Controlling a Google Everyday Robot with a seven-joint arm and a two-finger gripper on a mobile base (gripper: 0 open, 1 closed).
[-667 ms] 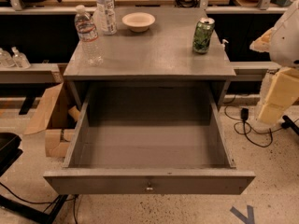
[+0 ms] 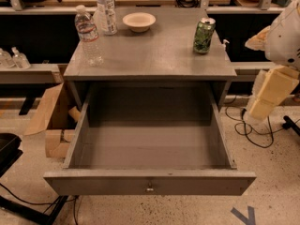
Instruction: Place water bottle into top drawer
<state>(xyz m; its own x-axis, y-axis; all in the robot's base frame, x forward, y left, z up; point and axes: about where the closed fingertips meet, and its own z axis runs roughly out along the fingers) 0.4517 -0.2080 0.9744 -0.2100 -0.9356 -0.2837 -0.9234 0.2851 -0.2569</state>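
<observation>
Nothing on the surface (image 2: 154, 55) has shifted since before. Water bottle (image 2: 88, 34) stands upright, capped, near the front-left corner. Top drawer (image 2: 117, 184) is pulled out, bare floor showing. Hand (image 2: 259, 38) hangs beyond the right edge; it is open and empty.

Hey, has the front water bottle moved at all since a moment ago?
No. The front water bottle keeps its spot by the left edge of the table; the gripper is off the table's right side.
</observation>
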